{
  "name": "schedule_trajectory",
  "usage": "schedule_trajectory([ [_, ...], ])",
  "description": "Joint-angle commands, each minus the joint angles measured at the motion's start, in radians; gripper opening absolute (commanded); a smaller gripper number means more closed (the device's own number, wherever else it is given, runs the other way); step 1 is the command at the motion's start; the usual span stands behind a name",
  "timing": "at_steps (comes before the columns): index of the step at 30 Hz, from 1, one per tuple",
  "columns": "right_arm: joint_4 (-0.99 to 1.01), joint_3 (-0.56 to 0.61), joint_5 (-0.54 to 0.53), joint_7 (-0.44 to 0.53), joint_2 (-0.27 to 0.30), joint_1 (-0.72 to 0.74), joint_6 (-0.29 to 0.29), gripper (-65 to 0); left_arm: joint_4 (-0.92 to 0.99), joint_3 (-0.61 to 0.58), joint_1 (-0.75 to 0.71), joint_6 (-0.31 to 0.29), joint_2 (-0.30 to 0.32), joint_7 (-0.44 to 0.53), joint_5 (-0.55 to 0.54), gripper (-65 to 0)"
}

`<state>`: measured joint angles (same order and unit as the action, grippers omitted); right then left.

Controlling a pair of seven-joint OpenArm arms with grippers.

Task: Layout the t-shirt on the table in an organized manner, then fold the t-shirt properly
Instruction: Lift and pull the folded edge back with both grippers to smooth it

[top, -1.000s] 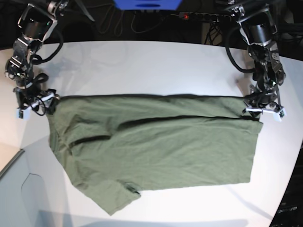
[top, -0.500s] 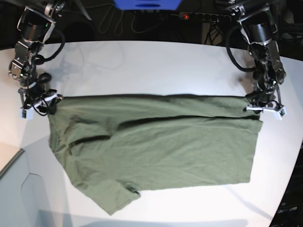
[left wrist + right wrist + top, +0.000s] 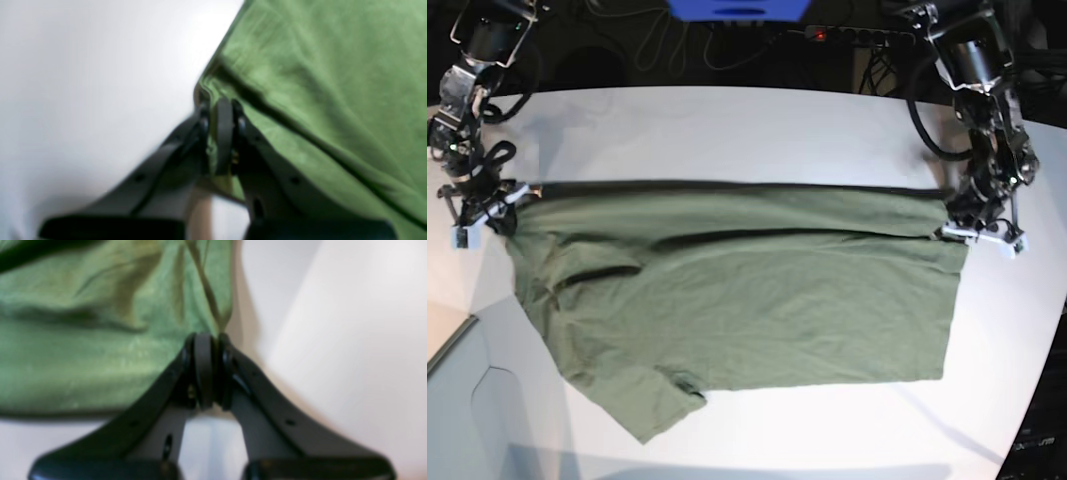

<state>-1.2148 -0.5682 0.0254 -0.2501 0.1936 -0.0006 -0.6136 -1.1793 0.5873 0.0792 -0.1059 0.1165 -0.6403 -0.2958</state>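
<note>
While both far corners are pinched, the t-shirt (image 3: 737, 290) should be drawn taut and level, the two arms pulling apart evenly so the far edge stays a straight line and the cloth slides flat instead of bunching; in my judgement an uneven tug would skew the hem or slip a corner free.

Olive green and plain, it lies across the middle of the base view on the white table (image 3: 727, 130), its far edge stretched straight from upper left to upper right. A long crease runs just below that edge, and a sleeve juts out at the lower left.

At the frame's right the left gripper (image 3: 220, 110) is clamped tight on a fold of the cloth's edge. At the frame's left the right gripper (image 3: 208, 340) is likewise closed on a gathered corner, wrinkles fanning from it.
</note>
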Motion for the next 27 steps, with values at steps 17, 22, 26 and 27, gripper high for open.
schedule_trajectory([
  [17, -0.231, -0.1, -0.023, 0.034, -0.046, 0.098, -0.007, -65.0, -0.09, 0.003, 0.179, 0.007, 0.076, -0.052, -0.242, -64.6],
  [22, -0.228, -0.091, -0.023, 0.036, -0.064, 0.018, -0.007, -65.0, -0.104, 0.003, 0.043, 0.01, 0.094, -0.063, -0.395, -64.6],
  [26, -0.228, -0.091, -0.023, 0.038, -0.087, -0.049, -0.007, -65.0, -0.104, 0.003, -0.08, 0.01, 0.096, -0.059, -0.434, -64.6],
  [27, -0.228, -0.089, -0.023, 0.038, -0.09, -0.065, -0.007, -65.0, -0.104, 0.003, -0.101, 0.01, 0.096, -0.059, -0.435, -64.6],
])
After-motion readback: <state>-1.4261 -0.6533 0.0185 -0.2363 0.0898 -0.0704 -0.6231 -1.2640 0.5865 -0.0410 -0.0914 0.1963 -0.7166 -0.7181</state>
